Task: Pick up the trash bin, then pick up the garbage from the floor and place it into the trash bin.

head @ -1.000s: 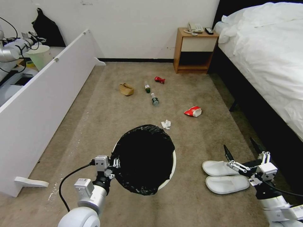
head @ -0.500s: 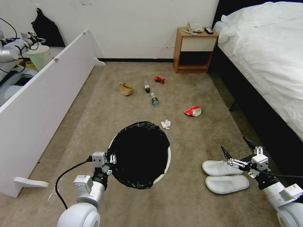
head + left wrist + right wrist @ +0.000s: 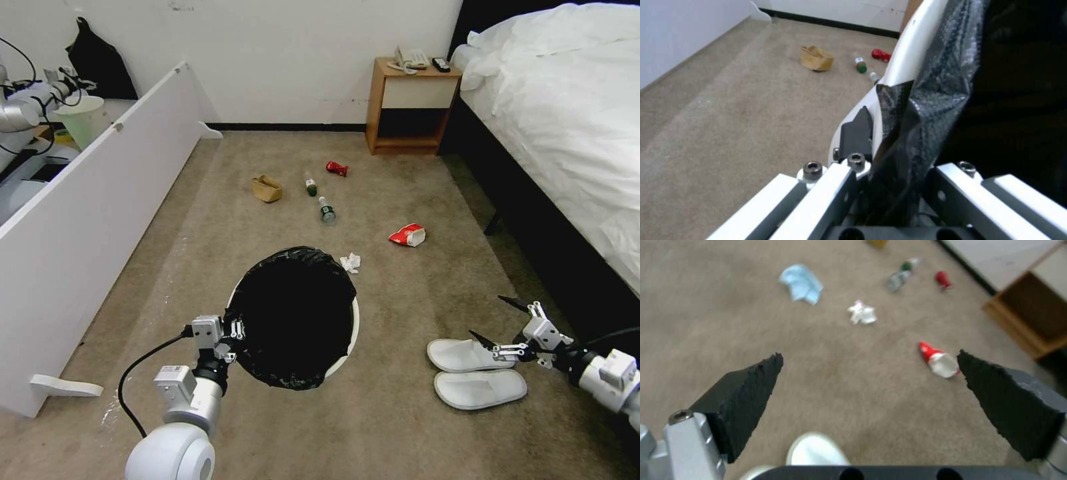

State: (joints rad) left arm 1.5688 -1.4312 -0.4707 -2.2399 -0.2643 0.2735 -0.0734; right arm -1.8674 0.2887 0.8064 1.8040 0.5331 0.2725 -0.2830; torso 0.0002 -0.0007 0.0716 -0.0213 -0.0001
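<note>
Item 1, trash bin: white, black liner folded over the rim, held up off the carpet. I had my left gripper clamped on its near-left rim; in the left wrist view one black finger lay against the white outer wall with the liner pinched behind it.

Item 2, pair of white slippers: side by side on the carpet along the bed's dark base. My right gripper hung high above the floor near the slippers, its fingers spread wide and holding nothing; the right wrist view showed that toe at the bottom edge, below the pads.

Item 3, crumpled tissue: just beyond the bin's far rim.

Item 4, red-white snack packet: farther out, toward the bed.

Item 5, two green-labelled bottles, tan paper bag, red wrapper: grouped toward the far wall, short of the nightstand.

Item 6, blue mask: on the carpet.

Step in hand, by my reading: bin secured, first slipper pick begun. The next move called for lowering the right gripper astride the slipper's edge before closing.
</note>
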